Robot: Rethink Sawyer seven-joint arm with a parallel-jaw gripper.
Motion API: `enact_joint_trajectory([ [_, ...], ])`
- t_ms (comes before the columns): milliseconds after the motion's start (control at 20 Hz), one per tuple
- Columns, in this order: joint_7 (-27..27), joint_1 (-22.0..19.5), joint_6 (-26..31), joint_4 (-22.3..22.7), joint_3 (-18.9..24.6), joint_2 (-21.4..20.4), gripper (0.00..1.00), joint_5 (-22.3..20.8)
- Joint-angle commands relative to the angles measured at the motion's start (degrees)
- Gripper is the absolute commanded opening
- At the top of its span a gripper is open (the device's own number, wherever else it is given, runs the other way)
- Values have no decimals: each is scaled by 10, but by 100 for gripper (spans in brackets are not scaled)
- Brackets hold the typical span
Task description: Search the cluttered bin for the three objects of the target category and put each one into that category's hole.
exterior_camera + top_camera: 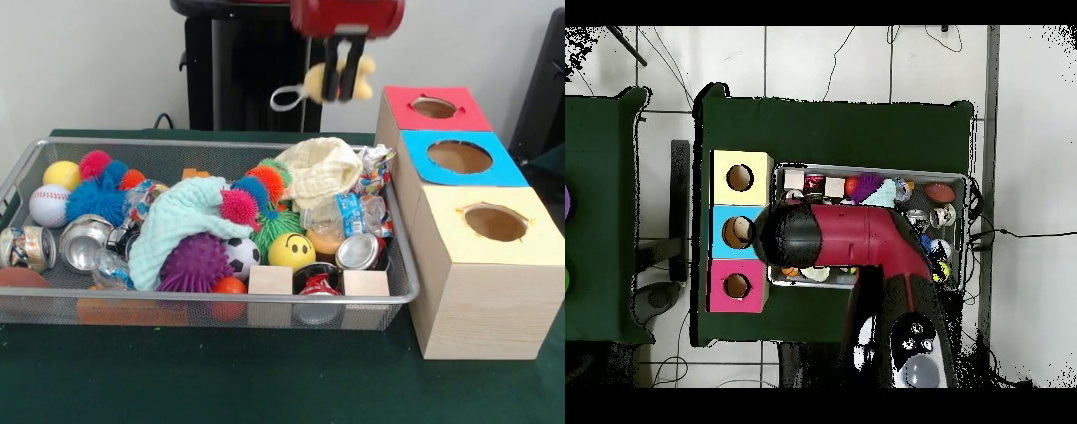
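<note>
Fingers (342, 72) gripping yellow plush toy (364, 78) | above bin (221, 147)

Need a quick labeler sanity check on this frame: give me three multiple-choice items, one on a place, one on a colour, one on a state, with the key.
1. Where is the gripper?
A. Down in the bin
B. Raised above the bin's far right corner, near the boxes
C. Resting on the table in front of the bin

2. What colour is the top of the middle box?
A. Blue
B. Green
C. White

3. What are the fingers doing?
A. Hanging empty
B. Holding a soda can
C. Holding a pale yellow toy with a white loop

Key: B, it hangs above the bin rim; A, blue sits between red and yellow; C, the toy shows between the fingers.
</note>
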Motion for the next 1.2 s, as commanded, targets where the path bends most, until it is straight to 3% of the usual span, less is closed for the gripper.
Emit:
enact_joint_trajectory([
  [50, 119, 28, 71, 138, -36, -101, 0, 44],
  [200, 130, 38, 54, 169, -50, -112, 0, 60],
  [650, 152, 76, 21, 209, -77, -112, 0, 88],
  [1200, 185, 114, -79, 264, -89, -84, 0, 133],
])
